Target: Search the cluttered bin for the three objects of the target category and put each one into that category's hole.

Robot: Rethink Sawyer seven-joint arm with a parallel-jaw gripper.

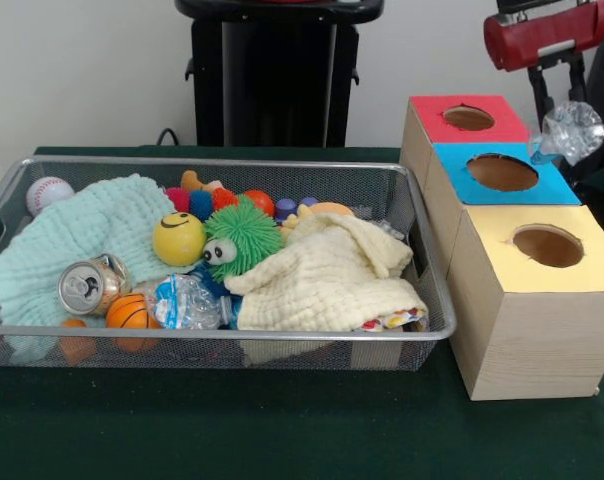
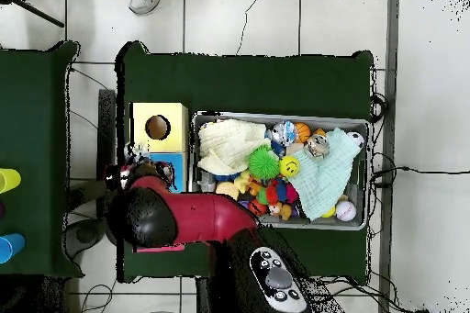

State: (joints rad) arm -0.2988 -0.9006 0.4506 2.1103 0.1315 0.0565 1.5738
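**Front view.** The tool (image 1: 554, 112) hangs from the red arm (image 1: 545, 35) with a crumpled clear bottle (image 1: 572, 130) gripped at its tip. The fingers themselves show, but their tips are hidden, so the width of the grip cannot be read. The held bottle has no clear long axis. It sits just off the outer edge of the blue box (image 1: 542, 188), and the blue hole (image 1: 501, 172) lies below the tool and toward the bin. The red hole (image 1: 469, 118) is close beside that, and the yellow hole (image 1: 548, 246) is farthest below. Which hole suits the bottle cannot be told; the blue one looks nearest.

Count – three boxes, one hole each. The wire bin (image 1: 422, 330) is well apart from the tool, beyond the boxes. It holds one second crushed bottle (image 1: 187, 300), one can (image 1: 87, 286) and two cloths.

**Overhead view.** The arm covers most of the red box and part of the blue one – the yellow box (image 2: 174, 115) shows, just beside the tool (image 2: 136, 161). All rest on the green counter (image 2: 248, 80).
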